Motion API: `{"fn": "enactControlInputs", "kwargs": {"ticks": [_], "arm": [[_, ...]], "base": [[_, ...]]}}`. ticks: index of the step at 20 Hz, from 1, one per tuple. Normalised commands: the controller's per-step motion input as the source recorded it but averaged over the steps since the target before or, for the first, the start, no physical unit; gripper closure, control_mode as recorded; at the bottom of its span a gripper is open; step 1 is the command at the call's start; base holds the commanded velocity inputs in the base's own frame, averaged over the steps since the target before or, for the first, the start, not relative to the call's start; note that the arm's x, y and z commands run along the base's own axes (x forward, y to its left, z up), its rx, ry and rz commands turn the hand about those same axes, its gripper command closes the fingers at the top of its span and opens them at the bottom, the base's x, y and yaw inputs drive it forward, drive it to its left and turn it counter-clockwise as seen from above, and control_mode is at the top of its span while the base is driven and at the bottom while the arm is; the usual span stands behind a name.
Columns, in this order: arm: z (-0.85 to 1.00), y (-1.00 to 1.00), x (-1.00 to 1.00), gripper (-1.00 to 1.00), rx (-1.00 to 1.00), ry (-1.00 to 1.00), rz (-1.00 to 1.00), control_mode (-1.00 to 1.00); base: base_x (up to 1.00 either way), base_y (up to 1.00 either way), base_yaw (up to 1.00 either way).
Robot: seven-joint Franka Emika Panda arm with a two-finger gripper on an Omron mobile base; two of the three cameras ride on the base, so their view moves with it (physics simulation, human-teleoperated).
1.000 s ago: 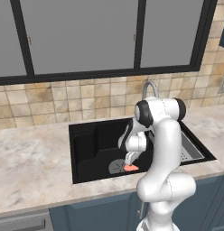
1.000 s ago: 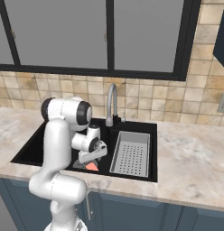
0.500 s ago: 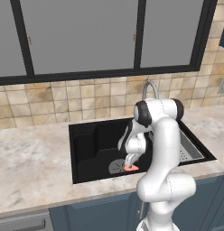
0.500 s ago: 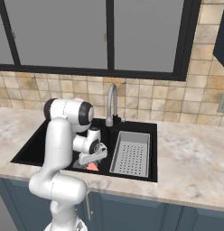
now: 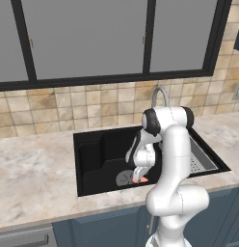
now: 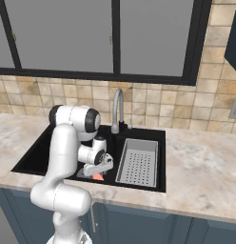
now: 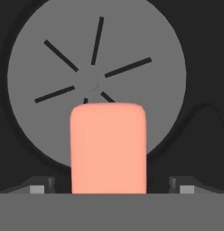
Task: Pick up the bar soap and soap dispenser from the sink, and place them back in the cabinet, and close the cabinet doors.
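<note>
- Gripper (image 7: 112, 188): jaws spread wide, nothing clamped; one tip shows on either side of the bar soap (image 7: 108, 148), w/ clearance both sides.
- Bar soap: salmon-pink, flat, rounded corners; lies on sink (image 5: 92, 159) floor, partly over the round grey drain (image 7: 55, 58). In left base view it shows as a small pink patch under the hand (image 5: 139, 180).
- Handling (est.): light, rigid, smooth; likely slippery if wet. Low profile, so tips must go down close to basin floor.
- Grip pt (est.): across the narrow width, mid-length, on the two long flat sides; avoid rounded ends, where it may squirt out.
- Beyond: perforated tray (image 6: 139, 164) in sink's right part; faucet (image 6: 118, 110) behind.
- Soap dispenser: cannot tell where it stands.
</note>
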Motion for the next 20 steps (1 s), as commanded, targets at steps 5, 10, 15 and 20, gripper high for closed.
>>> {"fn": "enactControlInputs", "kwargs": {"ticks": [5, 10, 15, 20], "arm": [[-0.14, 0.0, 0.0, -1.0, 0.0, 0.02, 0.0, -1.0], [-0.11, 0.0, 0.0, -1.0, 0.0, 0.01, 0.0, -1.0], [-0.11, 0.0, 0.0, -1.0, 0.0, 0.0, 0.0, -1.0], [-0.08, 0.0, 0.0, -1.0, 0.0, 0.01, 0.0, -1.0]], "base": [[0.0, 0.0, 0.0], [0.0, 0.0, 0.0], [0.0, 0.0, 0.0], [0.0, 0.0, 0.0]]}}
